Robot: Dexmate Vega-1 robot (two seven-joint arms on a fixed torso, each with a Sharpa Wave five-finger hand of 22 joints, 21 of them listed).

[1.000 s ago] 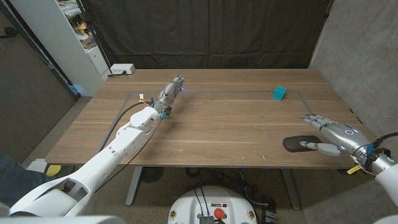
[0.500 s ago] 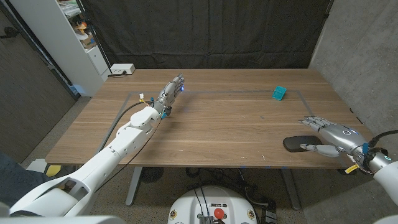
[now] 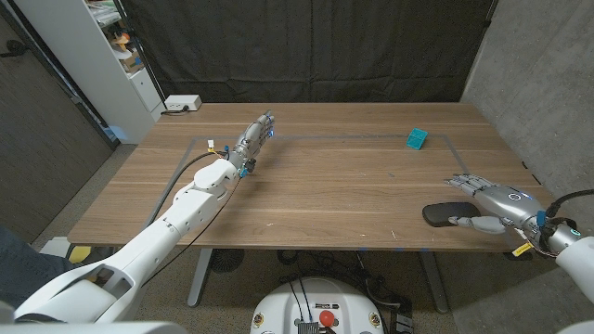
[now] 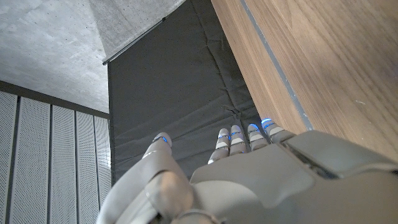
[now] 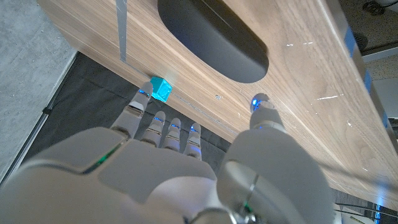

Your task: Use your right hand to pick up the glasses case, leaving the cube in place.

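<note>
A dark, oval glasses case (image 3: 444,214) (image 5: 211,36) lies near the table's front right edge. My right hand (image 3: 490,205) (image 5: 174,168) hovers just right of it, fingers spread and holding nothing; its thumb reaches toward the case's near side. A small teal cube (image 3: 416,139) (image 5: 161,88) stands far back on the right half of the table, well away from the case. My left hand (image 3: 256,133) (image 4: 236,174) is stretched out over the table's far left part with fingers straight and holding nothing.
Thin tape lines (image 3: 371,137) mark a rectangle on the wooden table (image 3: 334,186). A white box (image 3: 183,103) sits at the far left corner, with shelves (image 3: 121,46) beyond. A black curtain hangs behind the table.
My right hand has drifted slightly left and down toward the case. The left arm, the case and the cube have not moved.
</note>
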